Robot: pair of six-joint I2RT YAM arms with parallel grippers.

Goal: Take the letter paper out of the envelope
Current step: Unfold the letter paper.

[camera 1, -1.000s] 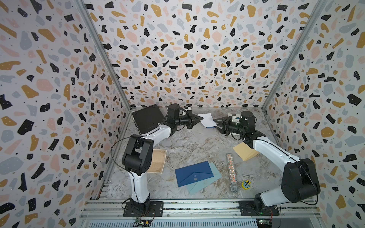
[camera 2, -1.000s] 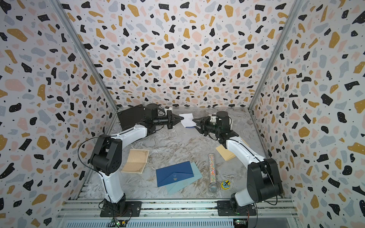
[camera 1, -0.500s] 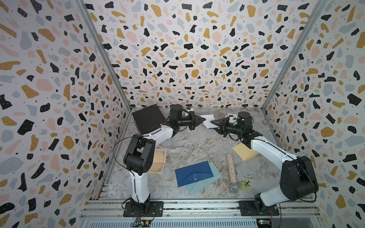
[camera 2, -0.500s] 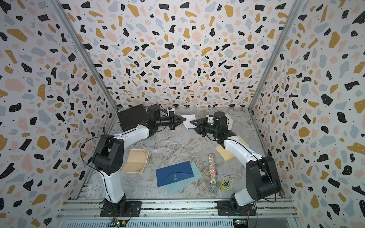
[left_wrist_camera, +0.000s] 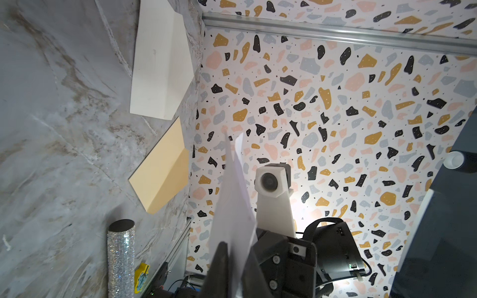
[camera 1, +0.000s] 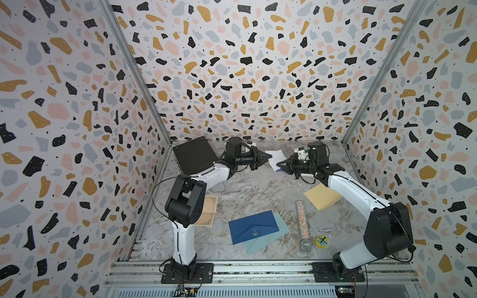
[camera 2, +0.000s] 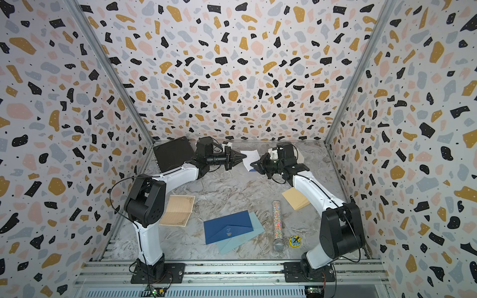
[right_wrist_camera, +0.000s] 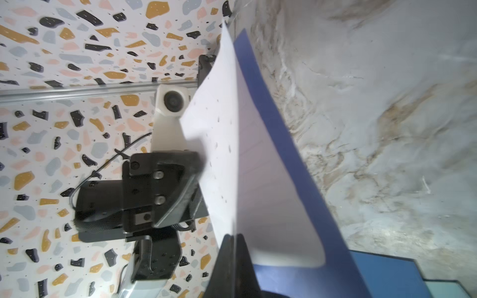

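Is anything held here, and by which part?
The right gripper pinches the white sheet at its near edge; whether the left gripper also grips it cannot be told.

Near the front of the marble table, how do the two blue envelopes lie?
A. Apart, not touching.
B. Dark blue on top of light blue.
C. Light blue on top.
B: the dark blue paper envelope covers most of the light blue paper envelope, whose edges show beneath it in both top views.
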